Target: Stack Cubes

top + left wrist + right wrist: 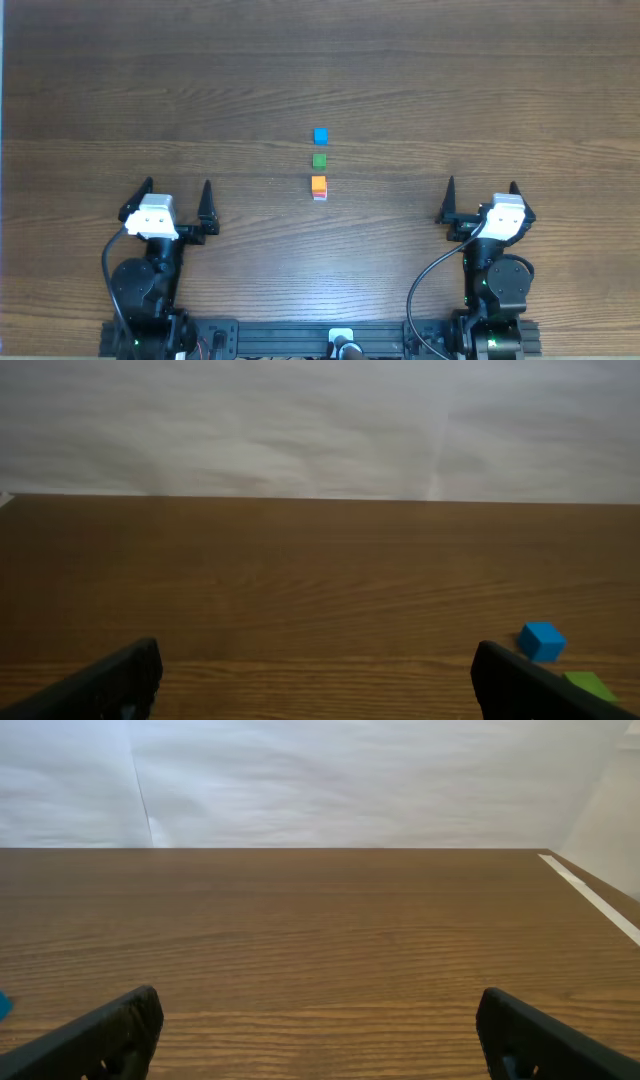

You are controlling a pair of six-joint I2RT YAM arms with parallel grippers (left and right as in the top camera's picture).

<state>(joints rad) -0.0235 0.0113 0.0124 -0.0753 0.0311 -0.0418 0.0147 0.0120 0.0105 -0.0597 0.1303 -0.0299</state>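
Cubes, three clearly counted, line up on the worktop. The orange cube is nearest the arm bases, with a pale sliver at its near edge that I cannot identify. The green cube is just beyond it and the blue cube farther still. Two arms sit folded back. The left end effector and right end effector are well off to either side of the orange cube, fingers spread wide, holding nothing.
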